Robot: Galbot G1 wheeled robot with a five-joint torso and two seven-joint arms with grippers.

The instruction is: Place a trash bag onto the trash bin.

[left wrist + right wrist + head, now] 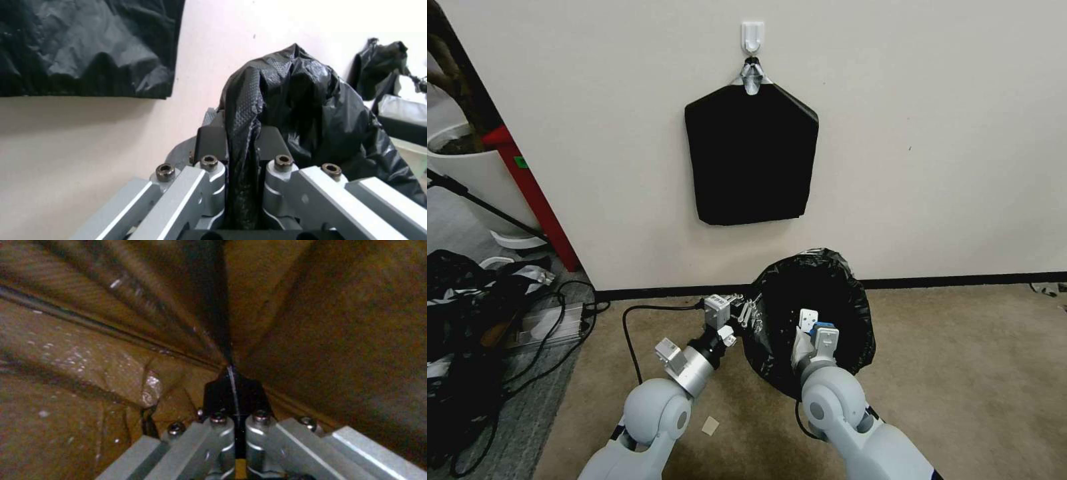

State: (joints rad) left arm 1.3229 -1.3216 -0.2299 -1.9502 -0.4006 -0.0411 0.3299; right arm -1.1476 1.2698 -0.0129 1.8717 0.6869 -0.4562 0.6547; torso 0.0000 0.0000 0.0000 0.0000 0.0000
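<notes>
Holding the trash bag (834,283) spread open low over the carpeted floor (960,373), close against the foot of the wall and below the flat black pack (752,153) hung on its hook. Left gripper (746,308) clamped on a bunched fold at the bag's left edge, the crinkled plastic running straight down between its fingers (209,140). Right gripper (808,319) reaching inside the mouth, pressed shut on a thin sheet of the film (231,386). Cannot tell where the trash bin stands; probably hidden under the draped plastic, so hard to judge whether any of the bag's edge is hooked over a rim yet. Main risk, as a judgement: thin film tearing or sliding out of one pinch if stretched harder between the two grips, leaving that side to sag into the mouth. Also likely to catch on one side alone and pull off the other if lowered off-centre. Might tip or shove a light bucket towards the wall. Loose cable (627,333) on the floor near the left arm, worth keeping away from.
</notes>
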